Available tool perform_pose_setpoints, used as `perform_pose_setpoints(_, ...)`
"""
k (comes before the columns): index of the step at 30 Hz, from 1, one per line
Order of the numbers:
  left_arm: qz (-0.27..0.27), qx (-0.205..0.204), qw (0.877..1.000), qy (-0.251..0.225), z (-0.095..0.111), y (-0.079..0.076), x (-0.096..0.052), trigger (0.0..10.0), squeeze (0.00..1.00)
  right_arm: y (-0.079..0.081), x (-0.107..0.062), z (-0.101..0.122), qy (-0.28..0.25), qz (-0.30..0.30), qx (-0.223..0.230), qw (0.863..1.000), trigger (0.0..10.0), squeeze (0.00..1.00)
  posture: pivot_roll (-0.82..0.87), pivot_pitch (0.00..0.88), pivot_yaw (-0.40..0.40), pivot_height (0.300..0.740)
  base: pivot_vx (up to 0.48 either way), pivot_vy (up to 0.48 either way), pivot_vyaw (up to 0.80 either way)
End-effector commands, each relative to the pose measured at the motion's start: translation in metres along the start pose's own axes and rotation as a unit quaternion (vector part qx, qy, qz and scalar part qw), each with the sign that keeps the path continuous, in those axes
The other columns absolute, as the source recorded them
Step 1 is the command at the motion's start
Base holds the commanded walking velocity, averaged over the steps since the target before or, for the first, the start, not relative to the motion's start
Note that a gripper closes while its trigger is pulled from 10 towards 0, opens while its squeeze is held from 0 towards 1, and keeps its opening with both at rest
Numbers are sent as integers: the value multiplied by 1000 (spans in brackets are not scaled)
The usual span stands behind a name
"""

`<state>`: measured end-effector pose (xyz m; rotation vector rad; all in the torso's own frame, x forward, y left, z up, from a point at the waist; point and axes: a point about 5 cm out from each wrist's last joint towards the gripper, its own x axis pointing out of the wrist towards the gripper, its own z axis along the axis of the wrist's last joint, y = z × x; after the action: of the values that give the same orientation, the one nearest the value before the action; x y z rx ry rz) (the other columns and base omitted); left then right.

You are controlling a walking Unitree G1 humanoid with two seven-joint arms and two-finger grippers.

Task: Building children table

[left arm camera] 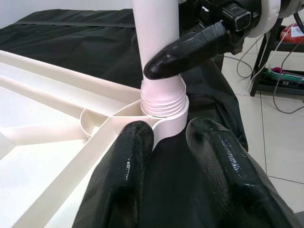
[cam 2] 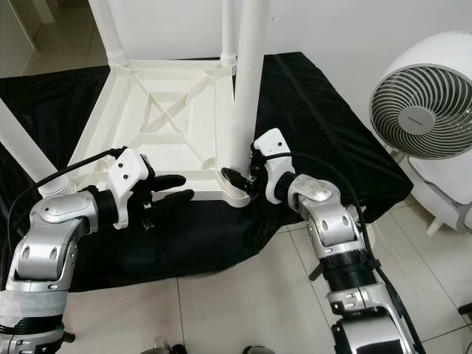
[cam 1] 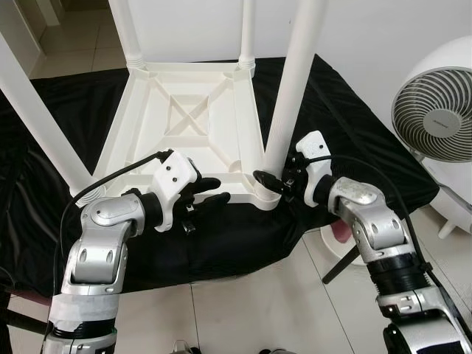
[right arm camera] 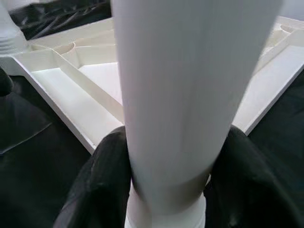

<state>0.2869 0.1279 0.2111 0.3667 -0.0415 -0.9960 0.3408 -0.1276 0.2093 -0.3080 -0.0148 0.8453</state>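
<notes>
I see the white tabletop [cam 1: 184, 125] lying upside down on a black cloth [cam 1: 339, 110], its legs pointing up. My right gripper [cam 1: 271, 181] is clamped around the near right leg [cam 1: 291, 88] just above its threaded socket, one finger on each side of the tube in the right wrist view. My left gripper [cam 1: 210, 192] sits at the tabletop's near edge with its fingers [left arm camera: 121, 180] spread apart, holding nothing. A white fan [cam 1: 435, 103] stands on the tiled floor to the right; its small hub badge is too blurred to read.
</notes>
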Motion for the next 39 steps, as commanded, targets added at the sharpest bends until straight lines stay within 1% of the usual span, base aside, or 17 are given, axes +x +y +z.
perform_pose_setpoints(1, 96, -3, 995, 6, -3, 9, -4, 10000, 0, 8, 7, -3, 0, 23, 10, 1000, 0, 0, -67, 92, 48, 740, 0, 0, 0)
perform_pose_setpoints(8, 98, -5, 995, 7, -3, 9, -5, 10000, 0, 10, 7, -12, 10, -5, 36, 999, 0, 0, -66, 99, 47, 740, 0, 0, 0)
perform_pose_setpoints(9, 98, -6, 995, 7, -3, 9, -5, 10000, 0, 11, 7, -16, 21, -42, 47, 998, 0, 0, -69, 107, 45, 740, 0, 0, 0)
perform_pose_setpoints(10, 98, -6, 995, 7, -3, 9, -5, 10000, 0, 11, 7, -16, 21, -42, 47, 998, 0, 0, -69, 107, 45, 740, 0, 0, 0)
perform_pose_setpoints(13, 97, -9, 995, 6, -3, 7, -5, 10000, 0, 15, 7, -27, 51, -177, 77, 980, 0, 0, -71, 115, 42, 740, 0, 0, 0)
perform_pose_setpoints(16, 97, -9, 995, 6, -3, 7, -4, 10000, 0, 17, 7, -28, 53, -207, 80, 974, 0, 0, -72, 119, 43, 740, 0, 0, 0)
perform_pose_setpoints(17, 96, -10, 995, 6, -3, 6, -5, 10000, 0, 19, 7, -29, 63, -243, 81, 965, 0, 0, -74, 122, 44, 740, 0, 0, 0)
perform_pose_setpoints(20, 96, -10, 995, 6, -3, 6, -5, 10000, 0, 19, 7, -29, 63, -243, 81, 965, 0, 0, -74, 122, 44, 740, 0, 0, 0)
perform_pose_setpoints(22, 93, -11, 996, 7, -4, 6, -4, 10000, 0, 24, 9, -30, 71, -338, 92, 934, 0, 0, -77, 125, 47, 740, 0, 0, 0)
perform_pose_setpoints(23, 93, -11, 996, 7, -4, 6, -4, 10000, 0, 24, 9, -30, 71, -338, 92, 934, 0, 0, -77, 125, 47, 740, 0, 0, 0)
perform_pose_setpoints(25, 90, -11, 996, 7, -4, 6, -3, 10000, 0, 31, 13, -31, 76, -420, 114, 897, 0, 0, -81, 133, 51, 740, 0, 0, 0)
perform_pose_setpoints(26, 90, -11, 996, 7, -4, 6, -3, 10000, 0, 31, 13, -31, 76, -420, 114, 897, 0, 0, -81, 133, 51, 740, 0, 0, 0)
perform_pose_setpoints(28, 90, -11, 996, 7, -3, 6, -2, 10000, 0, 39, 20, -25, 58, -474, 121, 870, 0, 0, -79, 132, 51, 740, 0, 0, 0)
perform_pose_setpoints(35, 92, -11, 996, 7, -3, 6, -3, 10000, 0, 46, 28, -19, 53, -473, 135, 869, 0, 0, -71, 133, 48, 740, 0, 0, 0)
perform_pose_setpoints(36, 93, -11, 996, 8, -3, 6, -4, 10000, 0, 48, 32, -17, 48, -449, 137, 882, 2275, 0, -68, 134, 45, 740, 0, 0, 0)
perform_pose_setpoints(38, 93, -11, 996, 8, -3, 6, -4, 10000, 0, 48, 32, -17, 48, -449, 137, 882, 2275, 0, -68, 134, 45, 740, 0, 0, 0)
perform_pose_setpoints(39, 94, -11, 995, 9, -3, 6, -5, 10000, 0, 49, 33, -14, 40, -441, 133, 887, 10000, 0, -68, 134, 45, 740, 0, 0, 0)
